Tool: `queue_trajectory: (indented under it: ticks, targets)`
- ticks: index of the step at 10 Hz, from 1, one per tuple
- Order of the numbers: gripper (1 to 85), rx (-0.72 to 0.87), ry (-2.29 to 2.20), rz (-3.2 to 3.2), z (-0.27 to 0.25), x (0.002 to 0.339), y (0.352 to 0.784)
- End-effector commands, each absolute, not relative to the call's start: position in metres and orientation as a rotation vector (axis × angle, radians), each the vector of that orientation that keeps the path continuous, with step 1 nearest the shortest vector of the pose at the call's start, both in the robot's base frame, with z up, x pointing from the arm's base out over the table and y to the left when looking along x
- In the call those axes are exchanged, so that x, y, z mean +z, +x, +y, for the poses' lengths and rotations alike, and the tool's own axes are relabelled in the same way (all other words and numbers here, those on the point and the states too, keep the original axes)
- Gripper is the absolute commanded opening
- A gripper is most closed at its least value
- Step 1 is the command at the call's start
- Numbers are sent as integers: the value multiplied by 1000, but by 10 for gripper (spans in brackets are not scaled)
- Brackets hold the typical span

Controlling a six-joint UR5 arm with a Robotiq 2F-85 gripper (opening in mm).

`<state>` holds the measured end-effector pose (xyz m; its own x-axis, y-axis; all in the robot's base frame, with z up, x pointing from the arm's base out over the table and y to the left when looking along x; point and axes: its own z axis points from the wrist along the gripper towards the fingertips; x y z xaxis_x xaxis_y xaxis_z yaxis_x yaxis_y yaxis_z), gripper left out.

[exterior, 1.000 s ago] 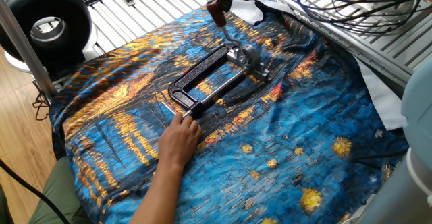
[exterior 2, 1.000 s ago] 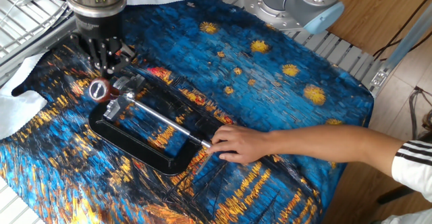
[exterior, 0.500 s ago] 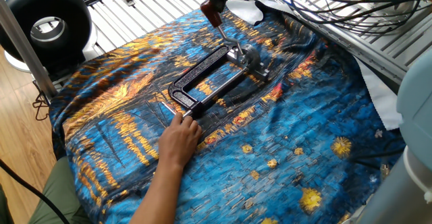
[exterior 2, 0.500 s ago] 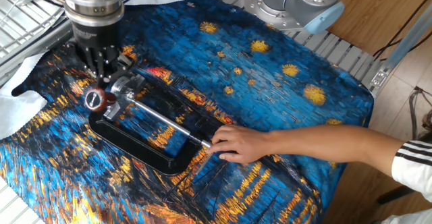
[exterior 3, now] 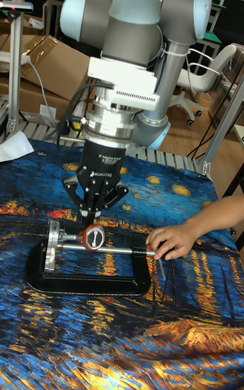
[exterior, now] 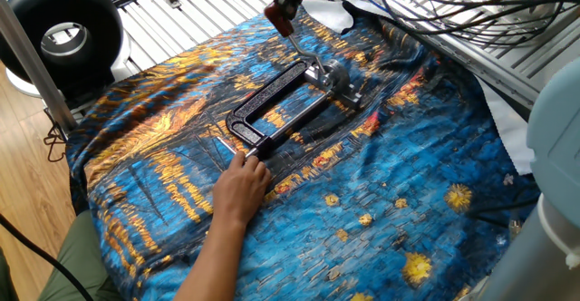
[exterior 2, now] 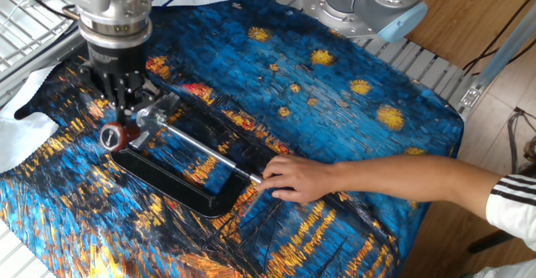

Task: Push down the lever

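Fingers (exterior 3: pixel 90 217) closed against lever (exterior 3: pixel 93 235) — slim silver arm | dark-red tip

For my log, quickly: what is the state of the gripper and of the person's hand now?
Gripper: fingers together against the lever, holding nothing.
Person's hand: resting on the clamp end.

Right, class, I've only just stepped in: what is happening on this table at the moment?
A robot arm's gripper hangs right above a black clamp frame lying on a blue and gold patterned cloth. Its fingers sit at the lever, a slim metal arm with a dark red tip, which still points up away from the cloth, so it is not yet pushed down. A person's hand holds the clamp's other end steady.
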<state>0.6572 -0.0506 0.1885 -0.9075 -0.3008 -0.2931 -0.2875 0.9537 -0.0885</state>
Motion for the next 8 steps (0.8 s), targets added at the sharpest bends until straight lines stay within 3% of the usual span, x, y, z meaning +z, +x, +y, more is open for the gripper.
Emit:
queue_trajectory:
  ticks: [1,8]
  targets:
    - [10,-58,-428,2779,-49,178,667]
    - [10,-73,-437,2746,-49,160,680]
